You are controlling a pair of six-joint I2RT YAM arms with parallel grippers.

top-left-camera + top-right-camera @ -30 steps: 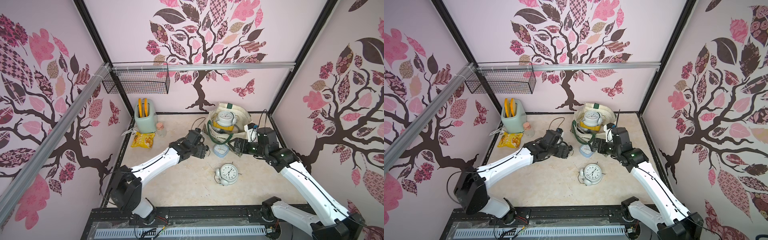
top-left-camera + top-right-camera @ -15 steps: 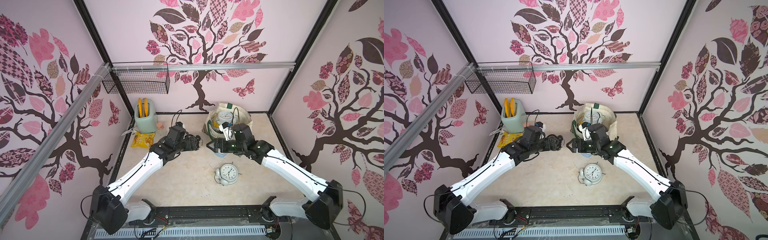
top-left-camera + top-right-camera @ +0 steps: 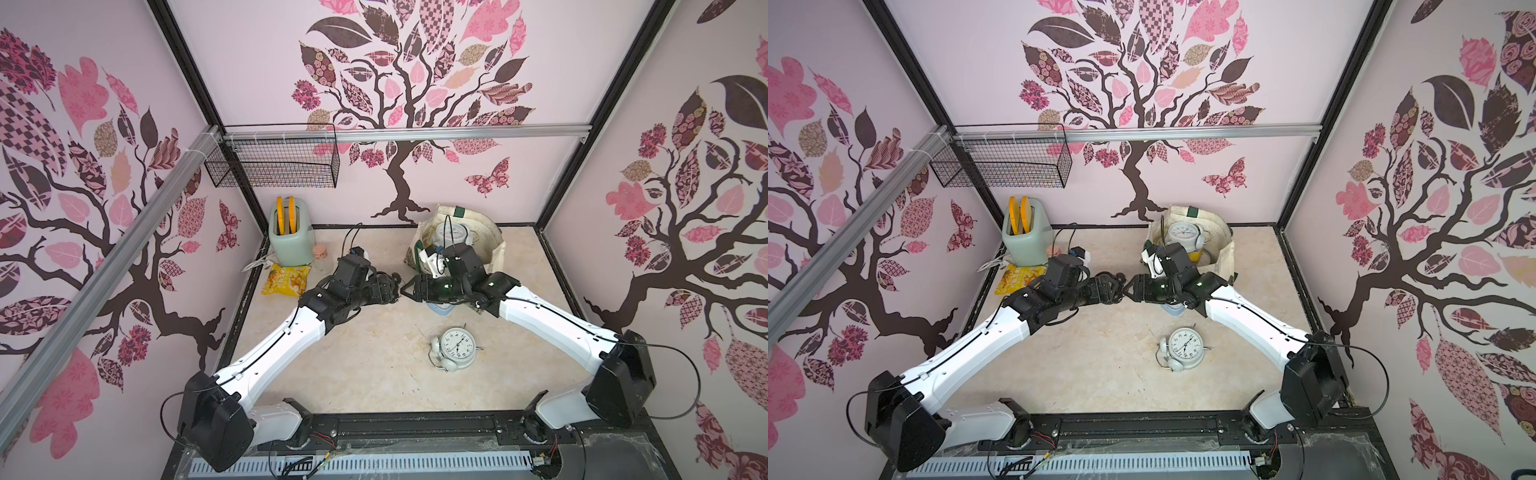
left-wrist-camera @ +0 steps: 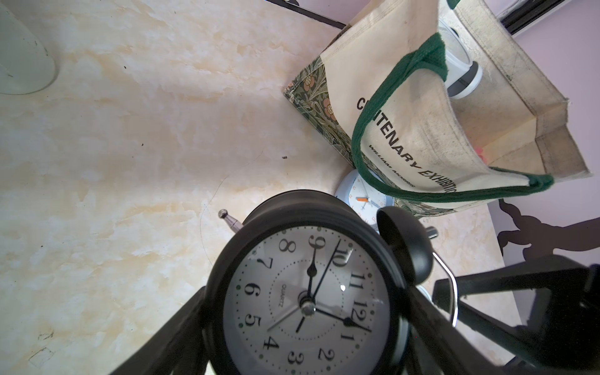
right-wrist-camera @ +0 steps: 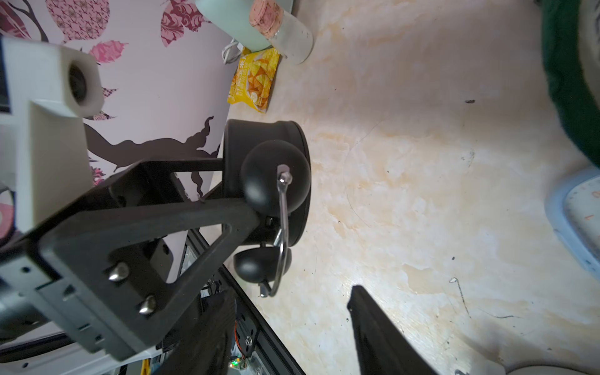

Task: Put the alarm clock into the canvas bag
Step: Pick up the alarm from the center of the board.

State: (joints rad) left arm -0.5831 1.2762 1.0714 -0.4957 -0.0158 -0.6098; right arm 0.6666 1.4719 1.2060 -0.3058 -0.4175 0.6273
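Alarm clock (image 4: pixel 308 292), the black one, is clamped in the left gripper (image 3: pixel 388 287), up off the table (image 3: pixel 353 365), near the canvas bag (image 4: pixel 406 136) by the back wall (image 3: pixel 357 199) but outside it. Right gripper (image 3: pixel 409 289) sits just beside the clock, jaws apart, nothing in them. Bag's mouth gapes upward.

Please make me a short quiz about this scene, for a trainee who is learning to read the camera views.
1. True or false: the left gripper holds the black alarm clock.
2. The white alarm clock on the tabletop lies: A face down; B face up; C standing on its feet.
3. How do the right gripper's jaws stand?
Key: 1 true; 2 B; 3 apart, gripping nothing.
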